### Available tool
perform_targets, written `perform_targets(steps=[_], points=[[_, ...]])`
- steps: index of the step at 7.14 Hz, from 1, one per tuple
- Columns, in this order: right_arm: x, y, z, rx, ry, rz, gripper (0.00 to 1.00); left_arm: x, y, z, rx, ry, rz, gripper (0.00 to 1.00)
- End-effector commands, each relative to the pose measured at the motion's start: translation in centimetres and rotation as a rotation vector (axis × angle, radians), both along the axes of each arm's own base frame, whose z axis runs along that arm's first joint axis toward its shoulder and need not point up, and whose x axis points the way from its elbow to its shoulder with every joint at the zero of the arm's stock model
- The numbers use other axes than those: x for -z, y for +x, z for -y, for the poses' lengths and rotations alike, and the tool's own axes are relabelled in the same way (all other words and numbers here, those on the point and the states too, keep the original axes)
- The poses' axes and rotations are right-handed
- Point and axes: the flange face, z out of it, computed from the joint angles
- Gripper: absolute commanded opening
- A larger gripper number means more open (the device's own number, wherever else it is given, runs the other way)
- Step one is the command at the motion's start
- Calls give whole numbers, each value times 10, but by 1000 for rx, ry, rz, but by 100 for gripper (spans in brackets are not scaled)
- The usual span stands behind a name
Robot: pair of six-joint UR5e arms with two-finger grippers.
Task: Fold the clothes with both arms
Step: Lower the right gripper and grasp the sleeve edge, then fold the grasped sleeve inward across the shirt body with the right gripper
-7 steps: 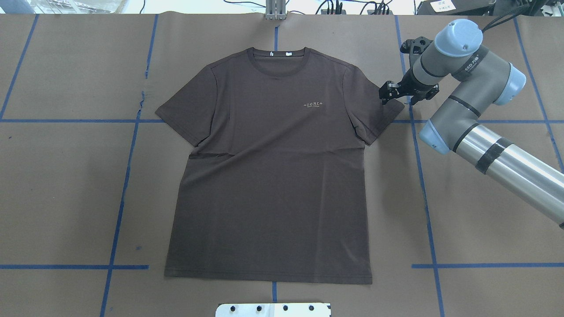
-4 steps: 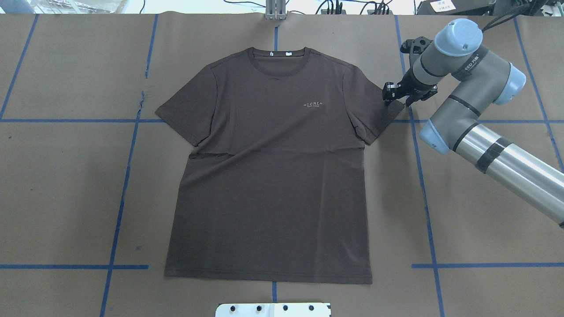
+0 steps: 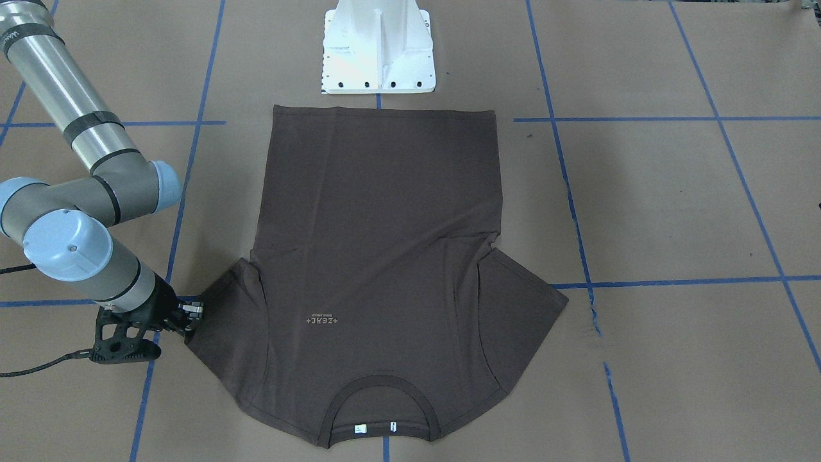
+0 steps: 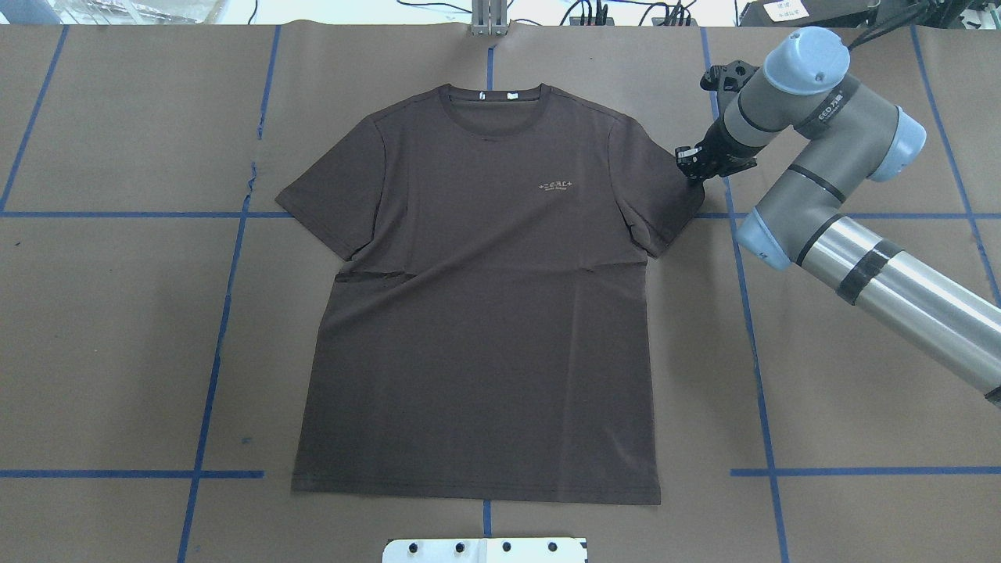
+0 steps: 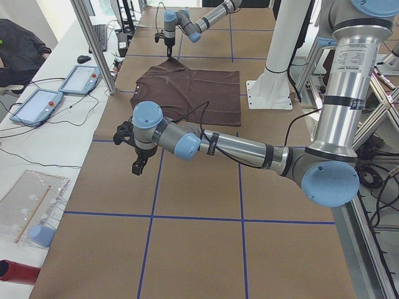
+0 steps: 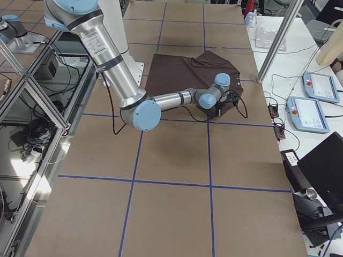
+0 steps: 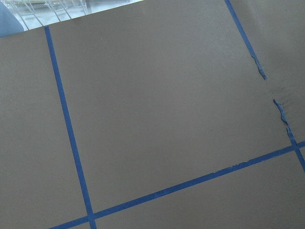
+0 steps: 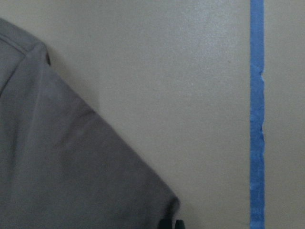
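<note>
Brown paper (image 4: 117, 313) covers the table, with a blue tape (image 4: 227, 313) grid on it. The dark brown T-shirt (image 4: 485, 313) lies flat and face up, centred in front of the white base pedestal (image 3: 378, 51). Its collar (image 4: 495, 98) points away from the robot and its hem is nearest it. A few shallow creases run under the armpits; otherwise it's smooth.

Handling: light, limp knit with no stiffness, so it'll drape and drag once lifted. The paper looks matte, so I expect the fabric to bunch rather than slide. Not fragile. Best holds are the seamed edges: sleeve cuffs, shoulder points, hem corners. A mid-panel pinch would likely catch both layers or nothing.

The right gripper (image 4: 692, 166) sits low at the outer cuff corner of the sleeve on the robot's right, jaws drawn together. The wrist view puts the fingertips (image 8: 165, 224) right at that corner. It reads as a pinch on the cuff, though the contact itself is mostly hidden.

The left gripper (image 5: 138, 165) hangs over bare paper, well off the shirt on the robot's left. Only the side camera catches it, and its jaws are open. Its wrist camera sees mostly paper and tape, with one torn stretch (image 7: 281, 112).

Room: lab cell with aluminium frame posts (image 5: 93, 43) and tablets (image 5: 36, 104) on a white side table, cables around.
</note>
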Motion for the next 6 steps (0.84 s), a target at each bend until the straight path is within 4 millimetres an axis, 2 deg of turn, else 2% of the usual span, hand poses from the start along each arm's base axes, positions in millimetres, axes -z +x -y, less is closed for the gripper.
perform_targets(steps=[1, 4, 5, 6], points=[[25, 0, -2, 7, 23, 37, 0, 2, 0, 1, 12, -11, -5, 100], [130, -18, 15, 0, 126, 127, 0, 1, 0, 2, 12, -13, -5, 100], [167, -39, 14, -9, 131, 157, 0, 1, 0, 2, 11, -11, -5, 100], [195, -75, 10, -12, 166, 149, 0, 1, 0, 2, 11, -11, -5, 100]])
